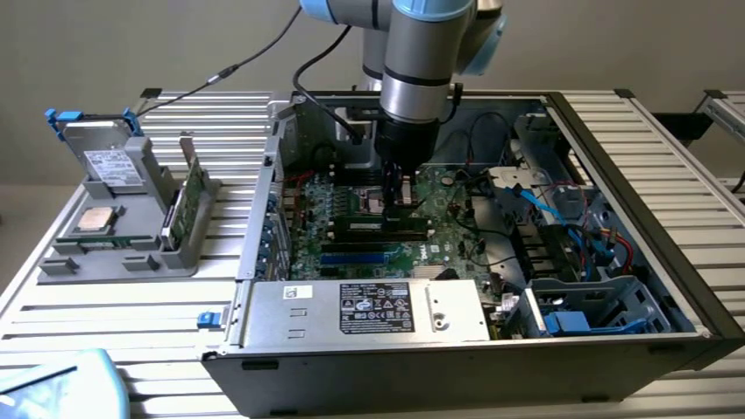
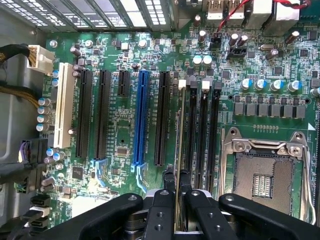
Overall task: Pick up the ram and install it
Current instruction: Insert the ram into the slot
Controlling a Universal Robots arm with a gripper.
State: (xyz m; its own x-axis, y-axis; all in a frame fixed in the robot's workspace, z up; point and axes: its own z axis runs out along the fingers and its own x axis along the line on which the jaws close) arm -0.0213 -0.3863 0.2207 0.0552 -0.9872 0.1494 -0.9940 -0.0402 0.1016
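the biggest thing on my screen is the open computer case, lying on the slatted table. it holds the motherboard, a silver power supply along its near wall, and loose cables toward the exterior view's right.

beside the case, on the exterior view's left, a grey holder carries a hard drive, a square processor chip and a wider green card standing on edge.

on the board, the processor socket has nothing in it. the memory slots run just beside it.

the gripper is down inside the case over those slots, jaws pinched on the ram. i see the ram edge-on, lined up along the slot farthest from the socket. i cannot tell whether it touches that slot.

i judge the ram light, stiff and thin, so it should carry without sagging, but it is fragile. the chips and the contact edge want no pressure and no twisting. the place to hold it is across the flat faces near the middle of the upper long edge, which is where the jaws appear to sit. held there, the stick hangs level.
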